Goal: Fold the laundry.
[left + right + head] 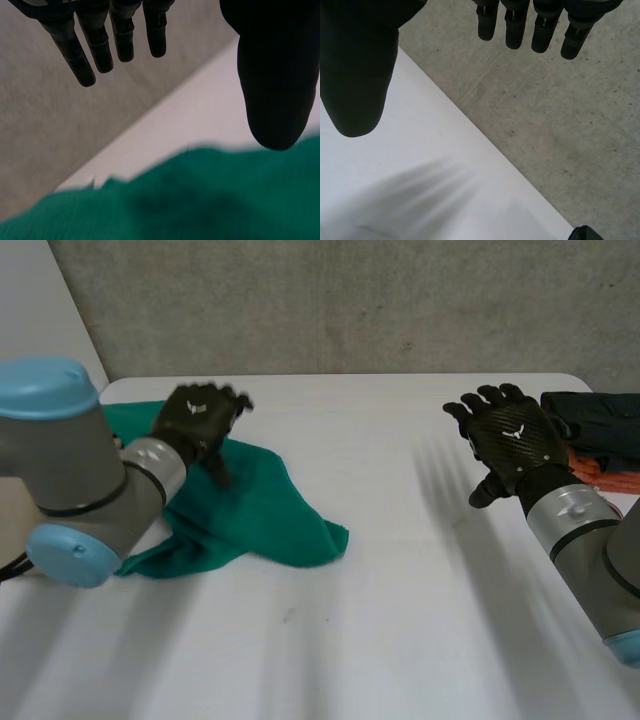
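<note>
While the left hand (197, 418) hangs over the green cloth (255, 515) by the table's (400, 620) left edge, fingers straight, holding nothing, the right hand (512, 438) spreads wide over bare table near dark clothes (600, 412). Tiny white marks (514, 434) on both hands cannot be read.

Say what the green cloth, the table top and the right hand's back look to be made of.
Green cloth: soft matt fabric, woven or knit; it lies crumpled in folds. Table: smooth white board, perhaps laminate; no grain shows. Right hand: seemingly a carbon-fibre shell, glossy, with a fine checked weave.
</note>
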Robot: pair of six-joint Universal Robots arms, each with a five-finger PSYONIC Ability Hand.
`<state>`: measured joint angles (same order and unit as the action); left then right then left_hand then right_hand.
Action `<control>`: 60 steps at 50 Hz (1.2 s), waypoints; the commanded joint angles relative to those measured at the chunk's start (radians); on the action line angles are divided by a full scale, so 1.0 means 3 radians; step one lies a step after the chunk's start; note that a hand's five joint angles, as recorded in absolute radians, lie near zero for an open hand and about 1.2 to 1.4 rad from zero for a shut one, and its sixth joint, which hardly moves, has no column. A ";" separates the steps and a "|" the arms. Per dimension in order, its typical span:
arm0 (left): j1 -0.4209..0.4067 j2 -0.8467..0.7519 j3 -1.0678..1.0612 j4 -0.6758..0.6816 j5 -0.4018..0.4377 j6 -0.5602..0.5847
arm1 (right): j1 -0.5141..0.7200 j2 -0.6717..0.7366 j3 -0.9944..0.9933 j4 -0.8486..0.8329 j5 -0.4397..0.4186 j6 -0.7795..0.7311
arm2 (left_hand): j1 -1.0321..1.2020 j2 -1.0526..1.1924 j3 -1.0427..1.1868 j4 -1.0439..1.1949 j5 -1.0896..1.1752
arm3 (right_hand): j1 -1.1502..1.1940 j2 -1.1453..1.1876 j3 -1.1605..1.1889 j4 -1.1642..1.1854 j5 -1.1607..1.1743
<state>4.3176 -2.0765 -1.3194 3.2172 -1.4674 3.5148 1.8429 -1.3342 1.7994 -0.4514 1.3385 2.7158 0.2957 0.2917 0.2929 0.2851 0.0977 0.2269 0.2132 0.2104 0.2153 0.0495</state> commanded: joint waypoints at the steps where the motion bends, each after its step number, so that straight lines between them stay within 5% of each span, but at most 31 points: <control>1: 0.0038 -0.0707 0.0266 0.0014 -0.0605 0.1036 | 0.0013 0.0024 0.0025 -0.0009 0.0048 -0.0007 | -0.0225 -0.0212 -0.0216 -0.0190 -0.0147 | -0.0175 -0.0129 -0.0119 -0.0136 -0.0165; 5: 0.0007 -0.1034 0.0593 0.0009 -0.0927 0.1277 | 0.0013 0.0024 0.0036 -0.0009 0.0043 -0.0007 | 0.0407 0.0421 0.0417 0.0443 0.0486 | -0.0175 -0.0129 -0.0119 -0.0136 -0.0165; 7: -0.0008 -0.1096 0.0721 0.0019 -0.0938 0.1318 | 0.0013 0.0019 0.0036 -0.0009 0.0048 -0.0012 | 0.2585 0.2598 0.2594 0.2620 0.2663 | -0.0175 -0.0129 -0.0119 -0.0136 -0.0165; 9: -0.0013 -0.1096 0.0772 0.0029 -0.0938 0.1318 | 0.0013 0.0019 0.0041 -0.0009 0.0048 -0.0007 | 0.3666 0.3679 0.3675 0.3701 0.3744 | -0.0175 -0.0129 -0.0119 -0.0136 -0.0165; 17: -0.0361 -0.0785 0.0967 0.0090 -0.0953 0.1124 | 0.0003 -0.0032 0.0041 -0.0004 0.0048 -0.0007 | 0.3669 0.3682 0.3678 0.3704 0.3747 | -0.0175 -0.0129 -0.0119 -0.0136 -0.0165; 28: -0.1087 -0.0084 0.0931 0.0177 -0.0683 -0.0312 | -0.0038 -0.0221 -0.0005 0.0012 0.0099 0.0008 | 0.3669 0.3682 0.3678 0.3704 0.3747 | -0.0175 -0.0129 -0.0119 -0.0136 -0.0165; 36: -0.1404 -0.0318 0.0773 0.0152 -0.0422 -0.1049 | -0.0053 -0.0236 -0.0097 0.0032 0.0360 0.0023 | 0.3669 0.3682 0.3678 0.3704 0.3747 | -0.0175 -0.0129 -0.0119 -0.0136 -0.0165; 42: -0.1583 -0.0784 0.0737 0.0223 0.0115 -0.1668 | -0.0073 -0.0221 -0.0159 0.0063 0.0411 0.0018 | 0.3669 0.3682 0.3678 0.3704 0.3747 | -0.0175 -0.0129 -0.0119 -0.0136 -0.0165; 43: -0.1578 -0.0835 0.0757 0.0223 0.0171 -0.1684 | -0.0089 -0.0216 -0.0164 0.0068 0.0406 0.0018 | 0.3311 0.3325 0.3321 0.3347 0.3390 | -0.0175 -0.0129 -0.0119 -0.0136 -0.0165; 44: -0.1578 -0.0881 0.0783 0.0218 0.0242 -0.1689 | -0.0134 -0.0206 -0.0169 0.0078 0.0406 0.0018 | 0.1012 0.1025 0.1021 0.1047 0.1090 | -0.0175 -0.0129 -0.0119 -0.0136 -0.0165; 46: -0.1573 -0.0917 0.0813 0.0193 0.0228 -0.1679 | -0.0176 -0.0195 -0.0174 0.0098 0.0396 0.0018 | -0.0269 -0.0256 -0.0260 -0.0234 -0.0191 | -0.0175 -0.0129 -0.0119 -0.0136 -0.0165; 55: -0.1210 -0.0448 0.0732 0.0177 -0.0150 -0.1423 | -0.0176 -0.0124 -0.0353 0.0527 0.0381 0.0013 | -0.0342 -0.0329 -0.0333 -0.0307 -0.0264 | -0.0175 -0.0129 -0.0119 -0.0136 -0.0165; 60: -0.0909 -0.0033 0.0477 0.0198 -0.0151 -0.1194 | -0.0181 -0.0124 -0.0608 0.1420 0.0375 -0.0002 | -0.0352 -0.0339 -0.0343 -0.0317 -0.0274 | -0.0175 -0.0129 -0.0119 -0.0136 -0.0165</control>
<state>3.9472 -2.2228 -1.1074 3.2719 -1.4938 3.0818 1.7861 -1.3718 1.6885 -0.2762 1.4526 2.7190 0.1987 0.2264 0.2303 0.2169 0.0480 0.2269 0.2132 0.2104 0.2153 0.0495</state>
